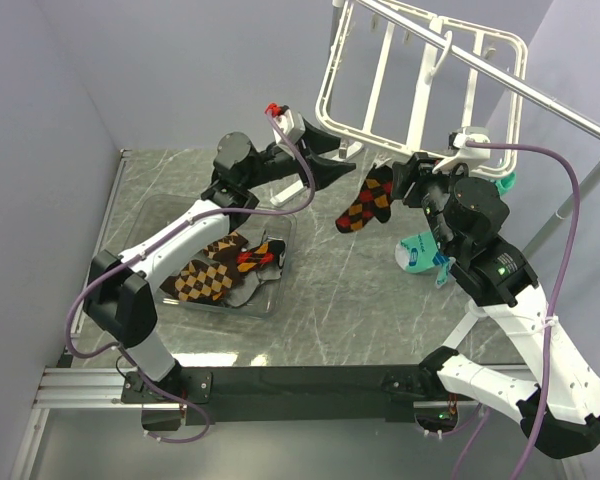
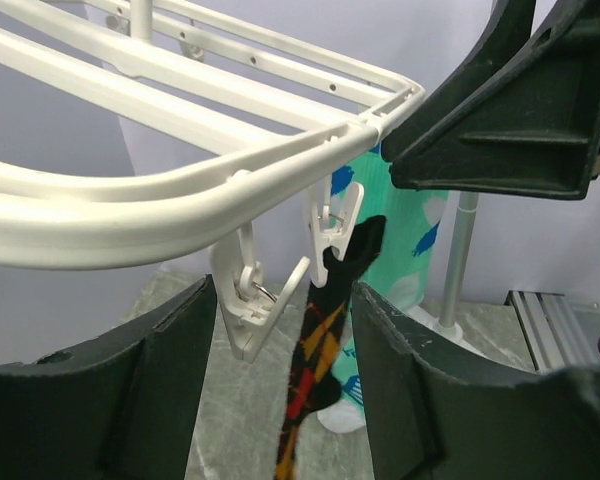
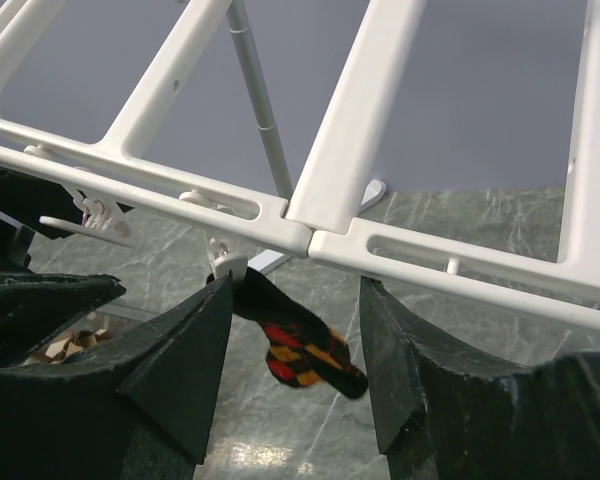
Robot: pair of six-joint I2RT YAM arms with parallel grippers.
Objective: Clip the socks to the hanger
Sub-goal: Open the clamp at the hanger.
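The white hanger hangs from a pole at the back. One argyle sock dangles from a clip on its near rim. My left gripper is open just left of it. In the left wrist view the sock hangs between the spread fingers without touching them, beside an empty clip. My right gripper is open on the sock's right, under the rim, with the sock beyond its tips. A mint-green sock hangs further right.
A clear tray at the left holds more argyle socks. The silver pole slants across the top right, and its stand's upright is behind the mint sock. Purple walls close in on both sides.
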